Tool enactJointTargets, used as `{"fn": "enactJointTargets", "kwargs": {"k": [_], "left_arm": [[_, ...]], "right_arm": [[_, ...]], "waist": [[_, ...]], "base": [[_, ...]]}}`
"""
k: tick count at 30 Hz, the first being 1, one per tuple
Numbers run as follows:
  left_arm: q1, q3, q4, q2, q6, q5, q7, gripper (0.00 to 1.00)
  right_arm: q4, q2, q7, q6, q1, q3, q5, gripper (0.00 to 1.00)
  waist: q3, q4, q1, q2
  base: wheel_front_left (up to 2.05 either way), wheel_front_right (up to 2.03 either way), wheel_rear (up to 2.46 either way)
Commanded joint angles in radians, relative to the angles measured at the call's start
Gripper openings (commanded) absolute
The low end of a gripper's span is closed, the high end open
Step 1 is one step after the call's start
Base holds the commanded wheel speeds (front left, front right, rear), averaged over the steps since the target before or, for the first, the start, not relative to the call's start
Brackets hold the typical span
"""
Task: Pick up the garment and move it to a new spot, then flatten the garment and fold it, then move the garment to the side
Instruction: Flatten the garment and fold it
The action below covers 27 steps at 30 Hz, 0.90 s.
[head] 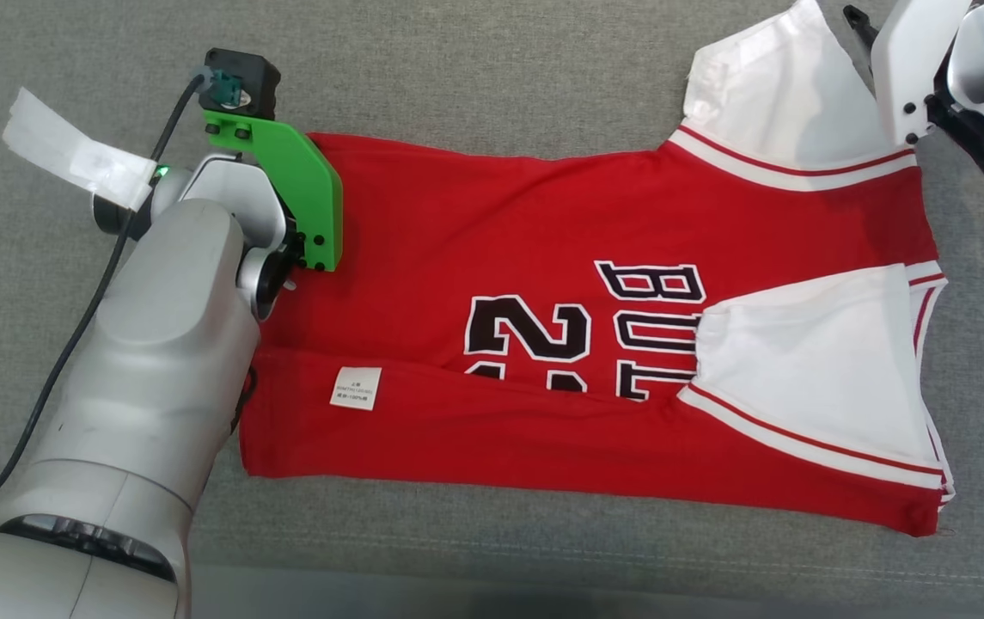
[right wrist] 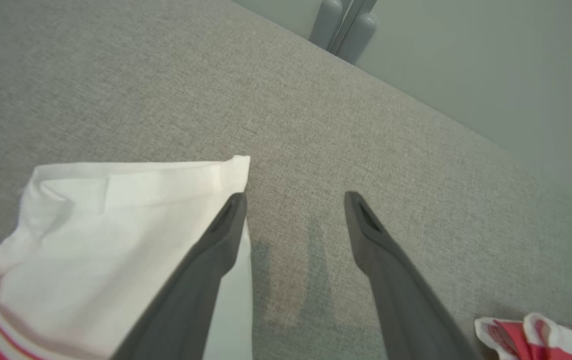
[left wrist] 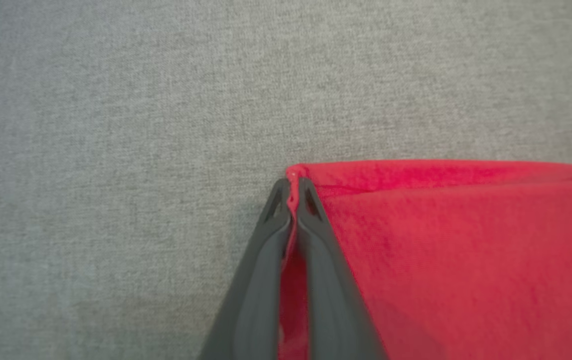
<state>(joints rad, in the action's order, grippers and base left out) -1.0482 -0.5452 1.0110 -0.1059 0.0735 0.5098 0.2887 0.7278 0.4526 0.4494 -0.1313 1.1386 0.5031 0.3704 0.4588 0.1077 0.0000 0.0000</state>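
Observation:
The garment (head: 500, 232) is a red jersey with white sleeves and black lettering, spread on a grey fabric surface (head: 474, 77). Its near long edge is folded over, showing a white label (head: 356, 388). My left arm (head: 165, 344) reaches its left end. In the left wrist view my left gripper (left wrist: 293, 192) is shut on a corner of the red cloth (left wrist: 440, 240), which is pinched between the dark fingers. My right gripper (right wrist: 295, 200) stands open beside the far white sleeve (right wrist: 116, 225), one finger (right wrist: 216, 245) over the sleeve's edge, nothing between the fingers. The right wrist (head: 913, 69) hangs at the garment's far right corner.
A white tape flag (head: 70, 155) and a black cable (head: 105, 284) hang off my left arm. The surface's far edge (right wrist: 415, 105) meets a pale wall with grey posts (right wrist: 340, 25). Its front edge (head: 543, 585) runs along the bottom of the head view.

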Motion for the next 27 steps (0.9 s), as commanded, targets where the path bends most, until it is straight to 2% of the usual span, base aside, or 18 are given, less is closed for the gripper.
{"fn": "enactJointTargets", "kwargs": {"k": [1,2,6,8,9,11,15,16,17,18,19,27], "left_arm": [[-0.002,-0.007,0.007,0.012,0.007,0.008,0.000,0.00],[-0.006,-0.009,0.006,0.017,0.007,0.010,-0.001,0.00],[-0.023,-0.022,0.003,0.031,0.010,0.012,-0.006,0.00],[-0.028,-0.027,0.004,0.036,0.010,0.013,-0.009,0.00],[-0.031,-0.029,0.005,0.038,0.011,0.016,-0.010,0.00],[-0.035,-0.034,0.008,0.043,0.012,0.019,-0.008,0.00],[-0.039,-0.042,0.014,0.048,0.012,0.024,-0.014,0.00],[-0.040,-0.044,0.016,0.049,0.012,0.026,-0.016,0.00],[-0.042,-0.046,0.020,0.050,0.011,0.027,-0.015,0.00],[-0.044,-0.048,0.022,0.051,0.011,0.028,-0.016,0.00],[-0.045,-0.049,0.023,0.052,0.011,0.028,-0.017,0.00],[-0.050,-0.051,0.029,0.045,0.001,0.032,-0.074,0.00]], "right_arm": [[0.012,0.000,0.006,0.001,0.016,0.003,0.008,0.90],[0.025,-0.003,0.010,0.001,0.025,0.006,0.010,0.87],[0.072,-0.013,0.016,0.001,0.058,0.018,0.018,0.84],[0.093,-0.017,0.025,0.001,0.068,0.029,0.023,0.71],[0.100,-0.018,0.027,0.001,0.073,0.036,0.025,0.70],[0.111,-0.022,0.032,0.001,0.083,0.047,0.032,0.77],[0.128,-0.015,0.029,0.001,0.095,0.071,0.044,0.71],[0.132,-0.013,0.027,0.001,0.098,0.076,0.047,0.55],[0.136,-0.014,0.027,0.001,0.100,0.081,0.050,0.44],[0.138,-0.014,0.024,0.001,0.103,0.086,0.053,0.25],[0.140,-0.014,0.020,0.001,0.106,0.090,0.057,0.00],[0.118,0.005,-0.068,0.001,0.100,0.111,0.105,0.00]], "waist": [[0.014,0.017,0.0000,0.0000],[0.019,0.024,0.0000,0.0000],[0.039,0.043,0.0000,0.0000],[0.047,0.049,0.0000,0.0000],[0.051,0.052,0.0000,0.0000],[0.056,0.056,0.0000,0.0000],[0.064,0.063,0.0000,0.0000],[0.065,0.064,0.0000,0.0000],[0.067,0.065,0.0000,0.0000],[0.069,0.066,0.0000,0.0000],[0.071,0.066,0.0000,0.0000],[0.051,0.061,0.0000,0.0000]], "base": [[0.00,0.00,0.00],[0.00,0.00,0.00],[0.00,0.00,0.00],[0.00,0.00,0.00],[0.00,0.00,0.00],[0.00,0.00,0.00],[0.00,0.00,0.00],[0.00,0.00,0.00],[0.00,0.00,0.00],[0.00,0.00,0.00],[0.00,0.00,0.00],[0.00,0.00,0.00]]}}
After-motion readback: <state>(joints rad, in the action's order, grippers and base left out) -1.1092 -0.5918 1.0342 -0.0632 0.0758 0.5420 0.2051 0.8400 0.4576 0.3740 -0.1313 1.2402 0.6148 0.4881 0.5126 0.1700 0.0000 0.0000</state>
